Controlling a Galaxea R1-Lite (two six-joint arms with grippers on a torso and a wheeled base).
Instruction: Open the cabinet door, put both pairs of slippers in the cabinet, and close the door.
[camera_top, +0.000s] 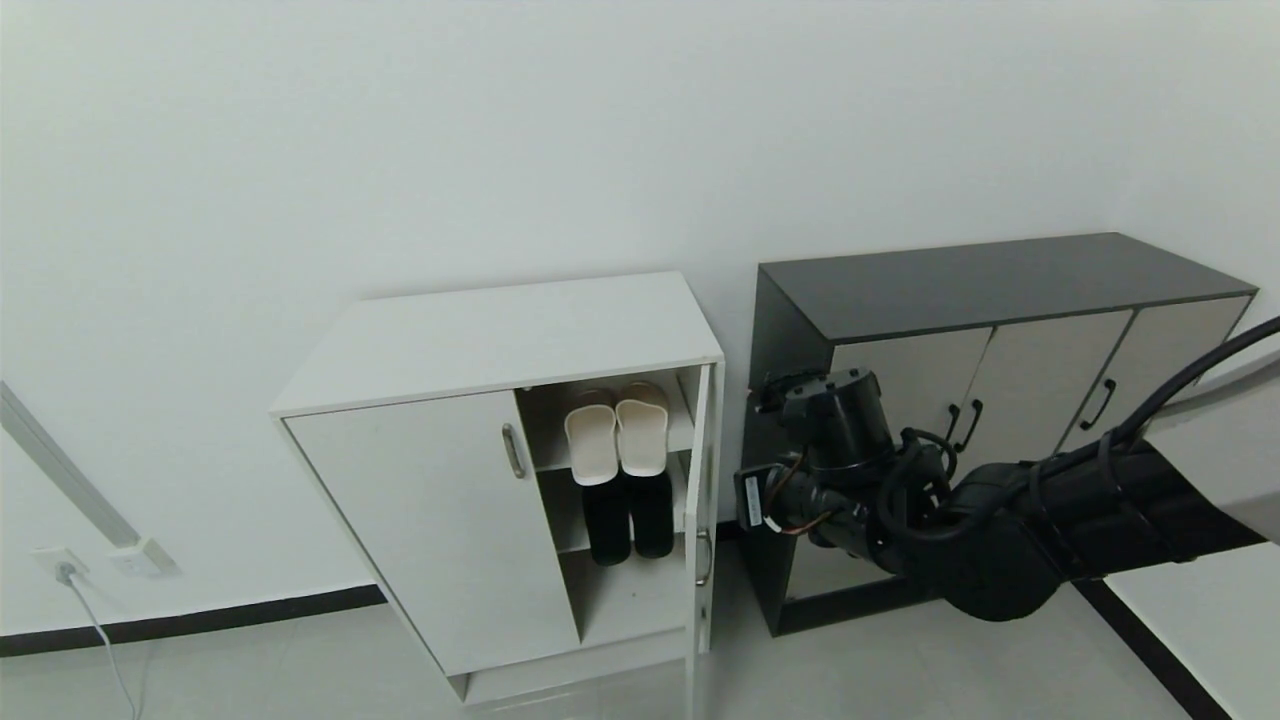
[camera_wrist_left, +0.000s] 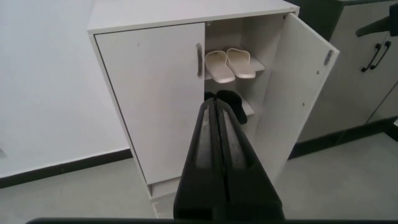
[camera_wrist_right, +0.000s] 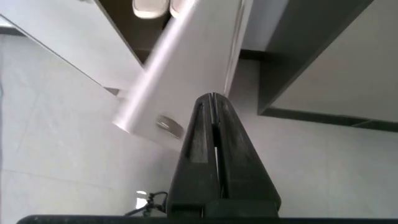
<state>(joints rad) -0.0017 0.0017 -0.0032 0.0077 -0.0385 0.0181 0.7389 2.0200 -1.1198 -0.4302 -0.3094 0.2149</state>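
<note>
"What is closest?"
"The left claw. Its two fingers are pressed together, and it holds nothing. It points at the white cabinet."
"Where are the slippers?"
"Inside. The cream pair lies on the top shelf. The black pair is on the next shelf, just under it."
"And the doors?"
"The left door is shut. The right door stands open."
"And the right claw?"
"The right claw is squeezed closed too, and it is empty. It is near the open door's edge. I cannot tell if it touches. A dark cabinet stands just to the right."
</note>
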